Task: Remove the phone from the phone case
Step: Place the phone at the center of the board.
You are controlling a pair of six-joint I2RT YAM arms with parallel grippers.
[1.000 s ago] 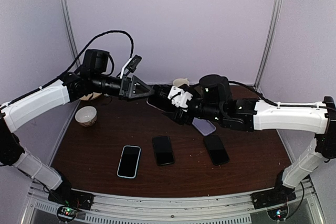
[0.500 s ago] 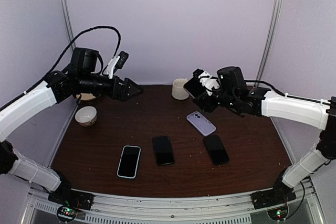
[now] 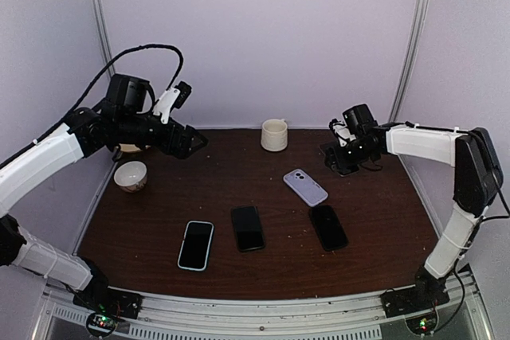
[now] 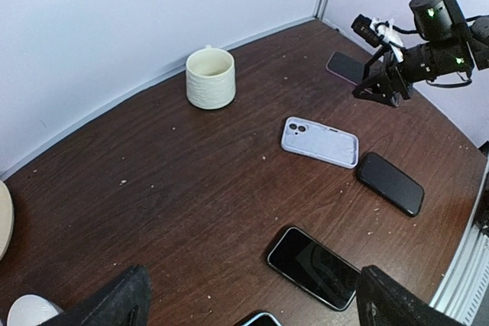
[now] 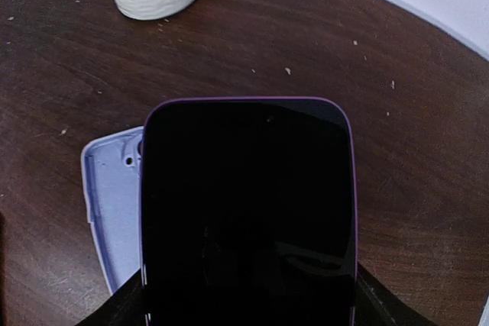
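Observation:
The phone (image 5: 248, 211), black-screened with a purple edge, sits between my right gripper's (image 5: 248, 307) fingers, which are shut on its sides. In the top view that right gripper (image 3: 336, 157) hangs low over the back right of the table. The lavender phone case (image 3: 305, 186) lies flat on the wood to its left, apart from the phone, and shows as the case (image 5: 111, 196) beside the phone in the right wrist view. My left gripper (image 3: 191, 139) is raised at the back left, wide open and holding nothing. Its fingertips (image 4: 111, 303) frame a black phone and the end of the phone in the light-blue case, on the table below.
A cream cup (image 3: 274, 134) stands at the back centre. Two bare black phones (image 3: 248, 228) (image 3: 328, 227) and a phone in a light-blue case (image 3: 196, 244) lie in a row near the front. A small bowl (image 3: 131, 175) sits at the left edge.
Both grippers were together at mid-table on the phone. My left gripper let go, opened wide and drew back left. My right arm carried the phone to the back right and lowered it.

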